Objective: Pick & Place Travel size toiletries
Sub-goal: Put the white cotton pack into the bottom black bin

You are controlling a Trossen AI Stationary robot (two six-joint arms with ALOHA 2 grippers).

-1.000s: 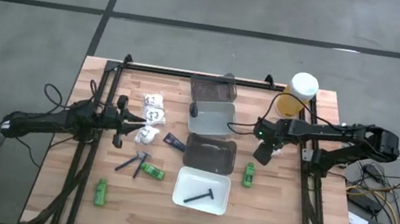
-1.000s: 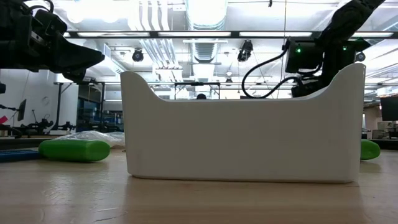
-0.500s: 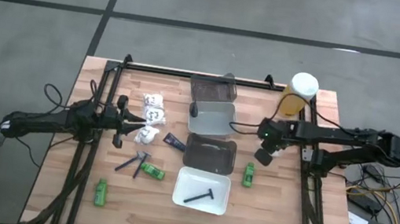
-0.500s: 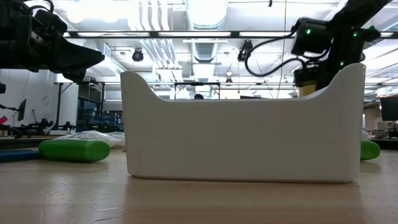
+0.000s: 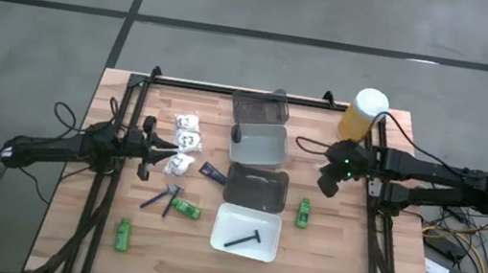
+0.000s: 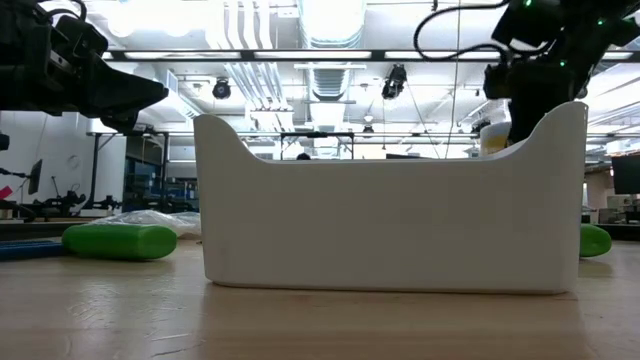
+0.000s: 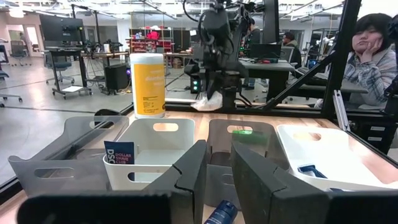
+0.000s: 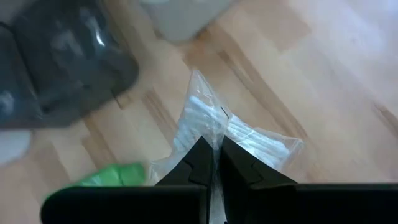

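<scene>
Right wrist view shows my right end effector (image 8: 215, 163) just pinched shut on a white packet (image 8: 231, 134), lifted clear of the counter (image 8: 323, 81); placing comes next.

Four trays (image 5: 260, 145) stand in a line down the table's (image 5: 341, 267) middle, splitting it. To their right the boards lie open apart from one green bottle (image 5: 303, 213) and the yellow container (image 5: 363, 116) at the far corner. To their left, packets (image 5: 187, 138), sticks (image 5: 161, 199) and bottles (image 5: 184, 208) crowd the way.
</scene>
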